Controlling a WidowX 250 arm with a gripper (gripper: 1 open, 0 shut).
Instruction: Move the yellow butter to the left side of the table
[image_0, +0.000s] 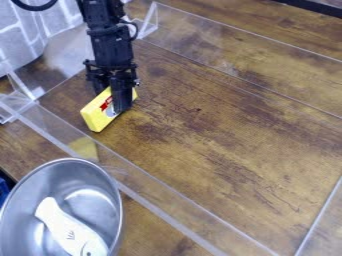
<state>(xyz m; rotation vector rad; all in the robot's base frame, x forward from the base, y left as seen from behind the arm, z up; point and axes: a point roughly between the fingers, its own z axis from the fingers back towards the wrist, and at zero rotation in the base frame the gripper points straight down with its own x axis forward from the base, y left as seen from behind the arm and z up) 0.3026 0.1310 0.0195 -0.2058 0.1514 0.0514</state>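
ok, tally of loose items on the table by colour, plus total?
Yellow: 1, the butter, with the shut claw on it
Silver: 1, the metal bowl at the lower left
White: 1, an object lying inside the bowl; I cannot tell what it is
Total: 3

Under me the table (227, 110) is dark, worn wood with scuffed grain. A clear plastic tray (174, 205) with low walls lies on it. The yellow butter (96, 113) lies on the wood near the left side. A metal bowl (60, 212) sits at the front left corner.
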